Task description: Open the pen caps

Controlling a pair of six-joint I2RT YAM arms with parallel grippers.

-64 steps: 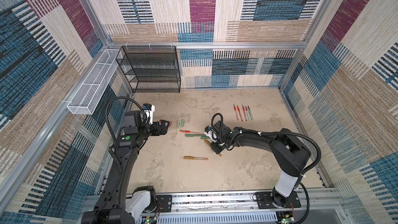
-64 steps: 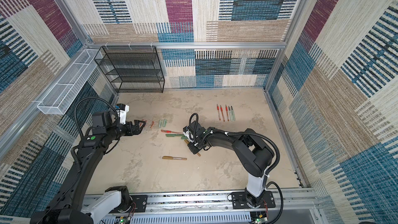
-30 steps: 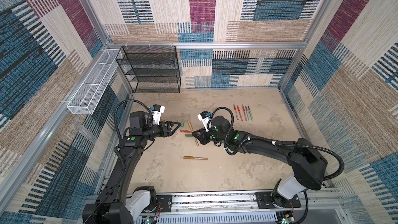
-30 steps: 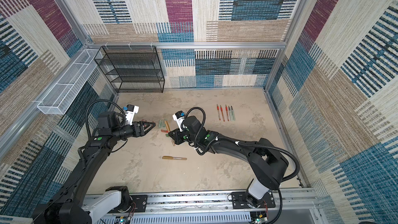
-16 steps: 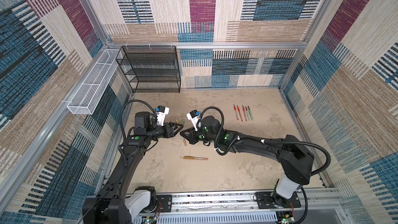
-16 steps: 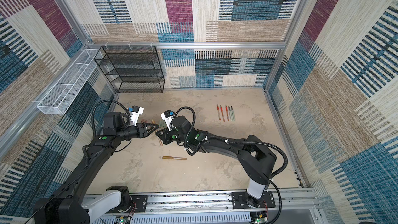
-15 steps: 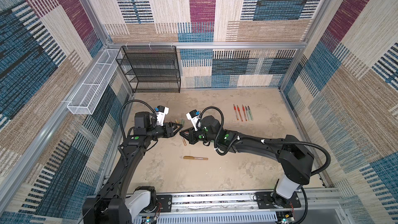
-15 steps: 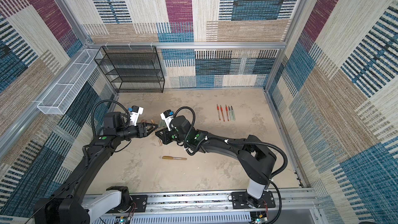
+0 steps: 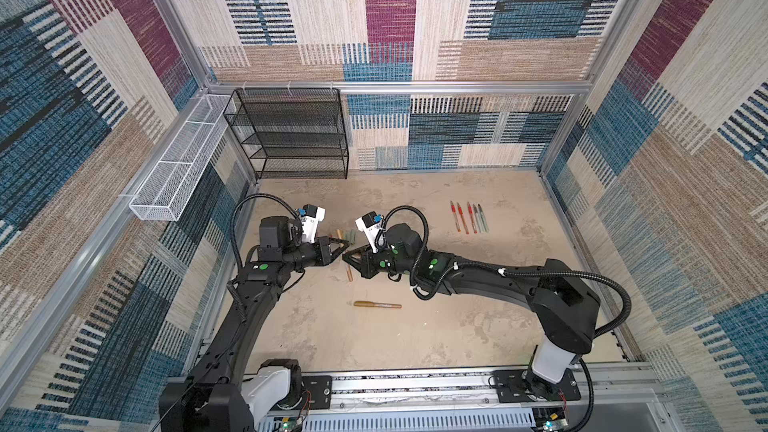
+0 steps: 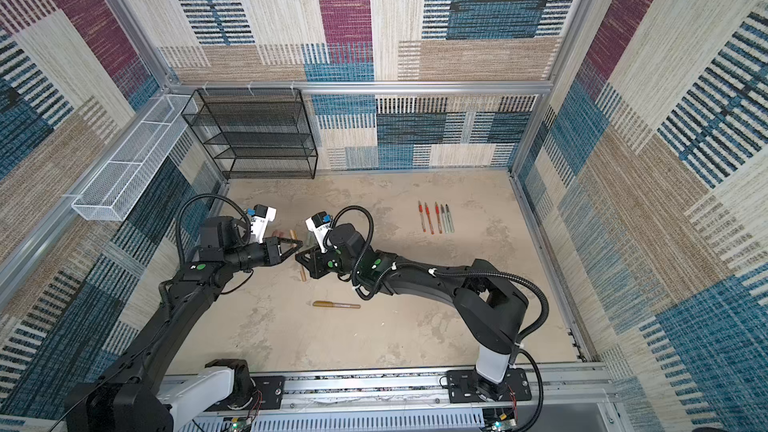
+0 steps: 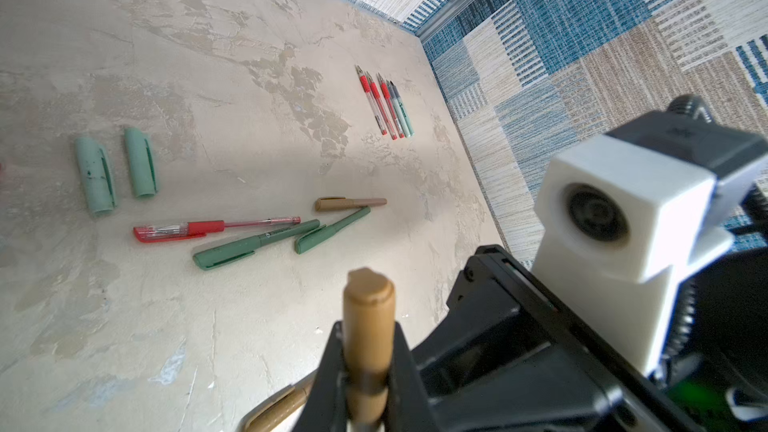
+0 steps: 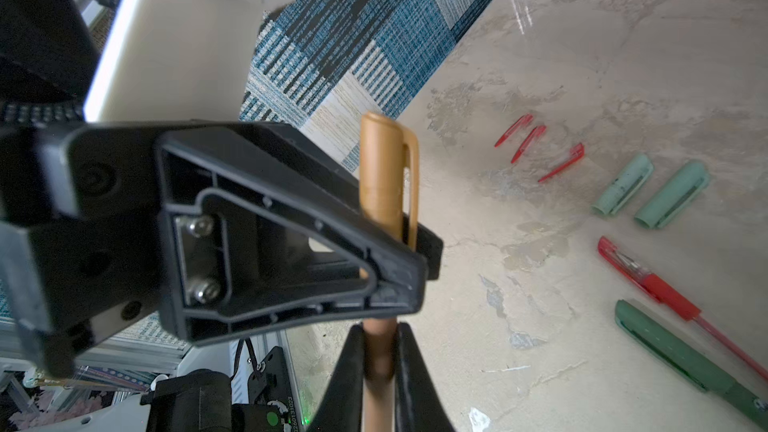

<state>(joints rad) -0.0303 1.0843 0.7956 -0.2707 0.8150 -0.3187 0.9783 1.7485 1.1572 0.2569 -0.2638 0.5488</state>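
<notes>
Held bronze-gold cap (image 12: 386, 176): stubby tube with a clip, pinched in the left gripper (image 11: 368, 351) above the table, in line with its barrel (image 12: 378, 367); the join is hidden.
Pale mint caps (image 11: 95, 176) (image 11: 141, 162): two, off, lying flat side by side, clips up.
Red caps (image 12: 528, 144): three slim ones, off, in a loose row near the mint pair.
Dark green caps (image 11: 224, 255) (image 11: 311, 238): still on their pens, lying flat.
Clear red cap (image 11: 166, 232): still on, beside the green ones.
Second bronze cap (image 11: 330, 203): still on, lying flat.

A black wire-mesh shelf rack (image 9: 291, 135) stands in the back corner; a long white mesh basket (image 9: 174, 184) hangs beside it.
</notes>
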